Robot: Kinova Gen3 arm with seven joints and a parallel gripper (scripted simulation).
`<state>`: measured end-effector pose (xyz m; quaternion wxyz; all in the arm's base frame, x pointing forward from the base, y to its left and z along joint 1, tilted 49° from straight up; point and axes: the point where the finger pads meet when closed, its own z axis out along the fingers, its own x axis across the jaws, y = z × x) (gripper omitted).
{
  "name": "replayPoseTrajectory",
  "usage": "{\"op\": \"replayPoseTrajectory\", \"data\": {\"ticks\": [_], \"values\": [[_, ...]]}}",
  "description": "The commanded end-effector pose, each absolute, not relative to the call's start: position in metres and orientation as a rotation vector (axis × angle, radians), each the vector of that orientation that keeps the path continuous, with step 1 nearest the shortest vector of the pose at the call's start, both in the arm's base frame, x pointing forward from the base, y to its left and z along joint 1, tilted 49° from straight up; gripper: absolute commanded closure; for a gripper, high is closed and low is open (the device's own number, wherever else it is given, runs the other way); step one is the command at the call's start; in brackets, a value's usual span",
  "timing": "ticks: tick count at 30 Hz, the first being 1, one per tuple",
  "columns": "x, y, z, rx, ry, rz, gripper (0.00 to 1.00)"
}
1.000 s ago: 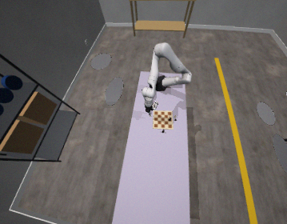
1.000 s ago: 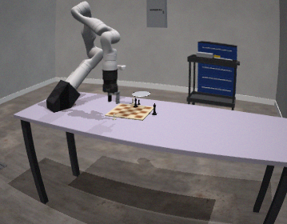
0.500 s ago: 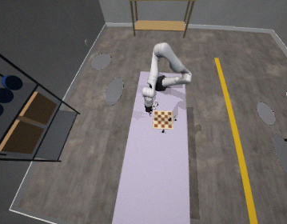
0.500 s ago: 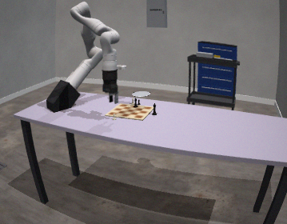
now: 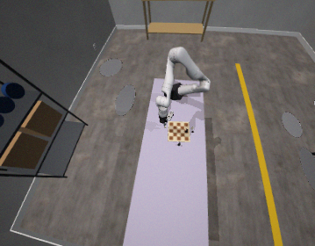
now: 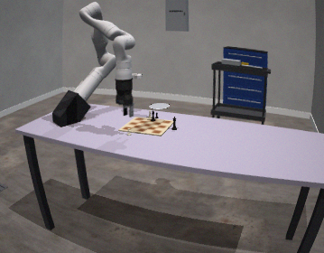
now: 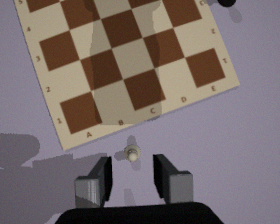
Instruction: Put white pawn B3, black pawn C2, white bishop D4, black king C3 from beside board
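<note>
The chessboard (image 7: 124, 50) lies on the lilac table and also shows in the top and exterior views (image 5: 179, 131) (image 6: 146, 126). A small white piece (image 7: 131, 152) stands on the table just off the board's lettered edge. My gripper (image 7: 132, 169) is low over it, with one finger on each side of the piece and a gap to each, so it is open and part closed. It also shows in the top and exterior views (image 5: 162, 120) (image 6: 128, 110).
A black piece (image 6: 174, 123) stands on the table right of the board. The arm's dark base block (image 6: 70, 108) sits at the table's far left. A blue cart (image 6: 241, 83) stands by the back wall, away from the table.
</note>
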<state>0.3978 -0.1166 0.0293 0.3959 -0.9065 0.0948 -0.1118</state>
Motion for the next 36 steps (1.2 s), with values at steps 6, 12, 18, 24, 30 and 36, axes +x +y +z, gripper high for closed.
{"op": "replayPoseTrajectory", "data": {"ticks": [6, 12, 18, 24, 30, 36], "values": [[0.3980, -0.1174, 0.0296, -2.299, 0.242, -0.285, 0.32], [0.3980, -0.1174, 0.0295, -2.299, 0.242, -0.285, 0.32], [0.3981, -0.1171, 0.0292, -2.299, 0.241, -0.285, 0.32], [0.3989, -0.1151, 0.0273, -2.299, 0.240, -0.285, 0.32], [0.4002, -0.1121, 0.0244, -2.299, 0.240, -0.285, 0.32], [0.4019, -0.1079, 0.0204, -2.299, 0.240, -0.285, 0.32]]}}
